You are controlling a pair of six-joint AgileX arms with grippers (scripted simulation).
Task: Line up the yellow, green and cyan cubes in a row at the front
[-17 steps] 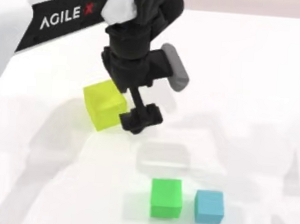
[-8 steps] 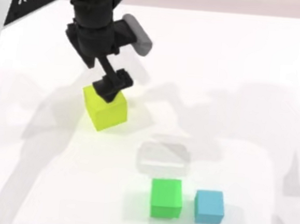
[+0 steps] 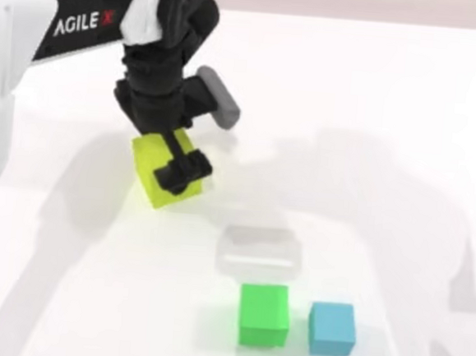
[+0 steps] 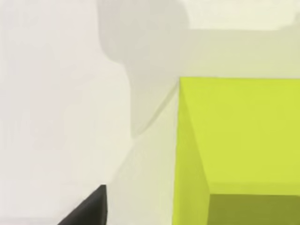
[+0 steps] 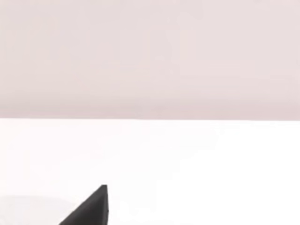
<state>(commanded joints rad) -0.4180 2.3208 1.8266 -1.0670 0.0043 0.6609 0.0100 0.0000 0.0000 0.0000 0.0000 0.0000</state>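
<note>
Left gripper [image 3: 184, 174] over the yellow cube [image 3: 157, 174], finger spread impossible to tell. Green cube [image 3: 263, 314] and cyan cube [image 3: 331, 328] already paired at the front, right of it — off-centre descent risks nudging or tipping the cube. Right arm out of sight.

Open table [image 3: 404, 158] right of yellow cube [image 3: 149, 171]
</note>
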